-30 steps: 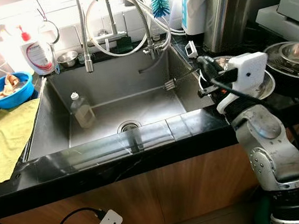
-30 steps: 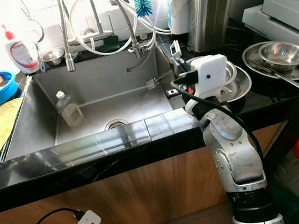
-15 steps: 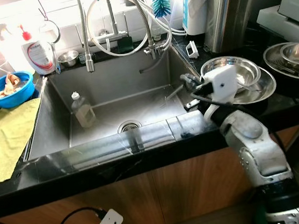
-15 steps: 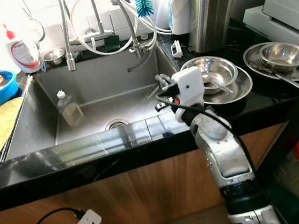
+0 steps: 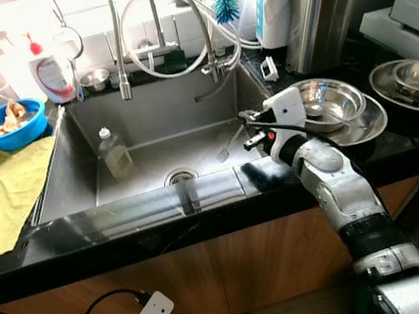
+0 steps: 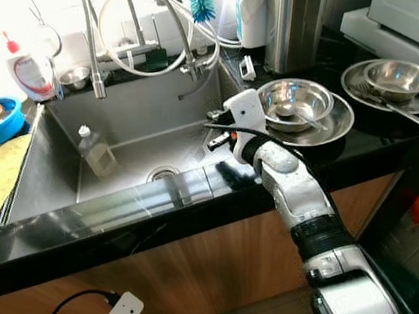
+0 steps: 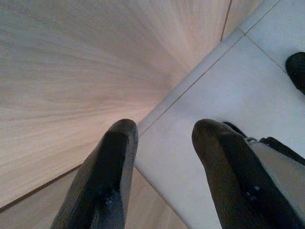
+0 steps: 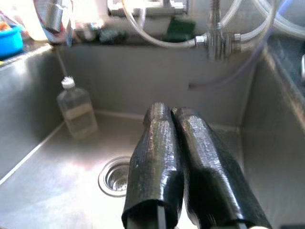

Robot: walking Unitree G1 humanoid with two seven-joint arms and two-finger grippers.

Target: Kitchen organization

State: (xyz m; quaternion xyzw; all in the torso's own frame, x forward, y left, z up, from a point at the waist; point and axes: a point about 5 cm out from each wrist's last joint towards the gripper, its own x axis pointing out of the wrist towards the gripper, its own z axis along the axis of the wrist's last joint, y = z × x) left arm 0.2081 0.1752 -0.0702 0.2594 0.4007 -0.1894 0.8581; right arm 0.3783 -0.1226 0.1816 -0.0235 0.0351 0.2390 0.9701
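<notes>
My right gripper [image 5: 246, 127] reaches over the right side of the steel sink [image 5: 143, 104], fingers pressed shut [image 8: 171, 110]. A metal fork [image 5: 224, 152] hangs from it, tines down toward the sink floor near the drain [image 5: 180, 177]. The right wrist view looks past the shut fingers at the drain [image 8: 114, 176] and a clear bottle [image 8: 76, 112]; the fork is hidden there. On the counter just right of the gripper stand nested steel bowls [image 5: 336, 105]. My left gripper [image 7: 162, 129] hangs low by the wooden cabinet front, open, over pale floor tiles.
A clear bottle [image 5: 116, 154] stands at the sink's left side. Faucet hoses [image 5: 173, 32] loop over the back rim. A blue bowl [image 5: 11, 126], yellow cloth [image 5: 2, 199] and soap dispenser [image 5: 52, 72] are on the left; more steel bowls [image 5: 412, 77] and a canister [image 5: 329, 7] on the right.
My right gripper has swung left from above the steel bowls to over the sink, carrying the fork lower toward the drain. The left arm has stayed put.
</notes>
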